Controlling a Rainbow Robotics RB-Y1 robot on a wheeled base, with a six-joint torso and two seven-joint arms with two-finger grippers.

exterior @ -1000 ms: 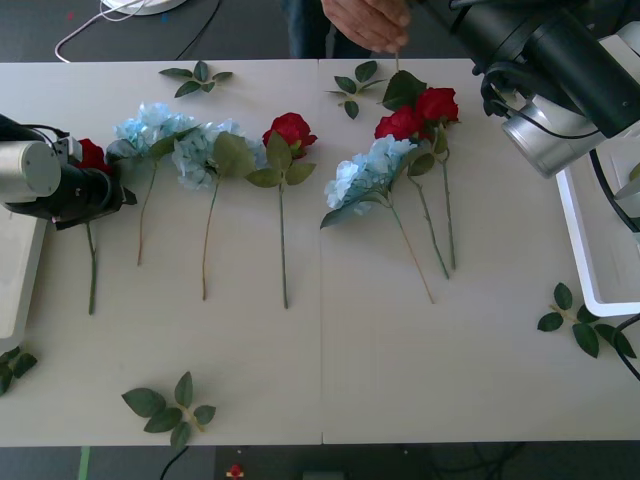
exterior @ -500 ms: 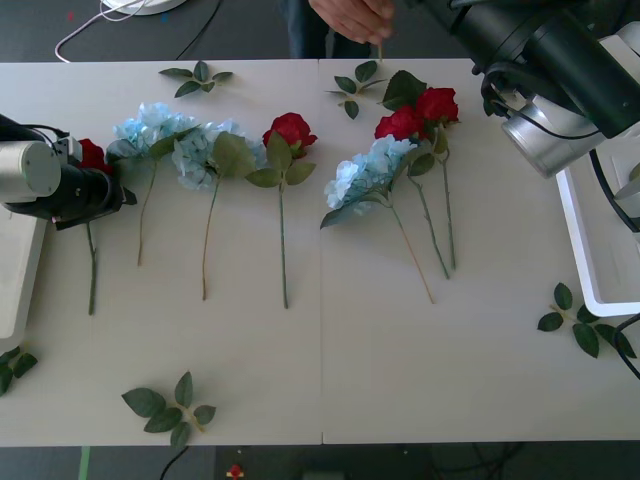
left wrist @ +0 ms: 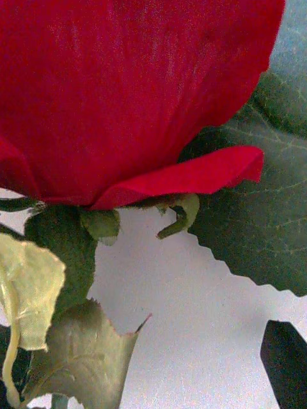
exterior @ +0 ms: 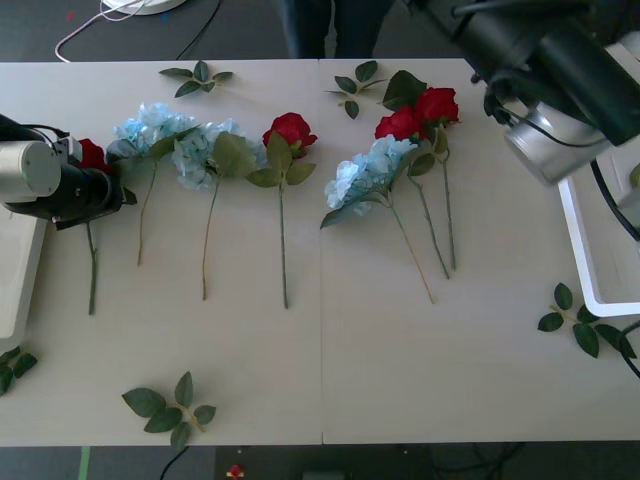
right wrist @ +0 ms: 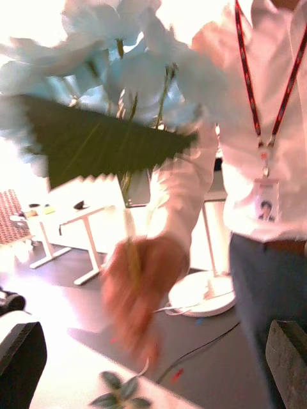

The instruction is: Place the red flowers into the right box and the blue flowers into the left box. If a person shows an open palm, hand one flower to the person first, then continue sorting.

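**a:** blue flowers (exterior: 365, 170) and red flowers (exterior: 290, 130) are mostly lying in a row on the table (exterior: 320, 360), front view. the right box (exterior: 590, 270) and left box (exterior: 15, 270) sit at the two edges. the left gripper (exterior: 110, 193) is parked right beside the end rose (exterior: 92, 153).

**b:** and the right wrist view?

**a:** one blue flower (right wrist: 128, 70) is up in the air with the person's hand (right wrist: 137, 287) wrapped round its stem. the right gripper (right wrist: 153, 351) is spread wide with nothing in it. i'd say the handover's basically done, so it should back off straight and not brush the bloom.

**b:** left wrist?

**a:** the rose's petals are right up close, one dark finger (left wrist: 284, 361) out at the corner. it looks spread, pinching nothing. i'd go for the stem under the bloom, not the petals, since they'd just squash and slip.
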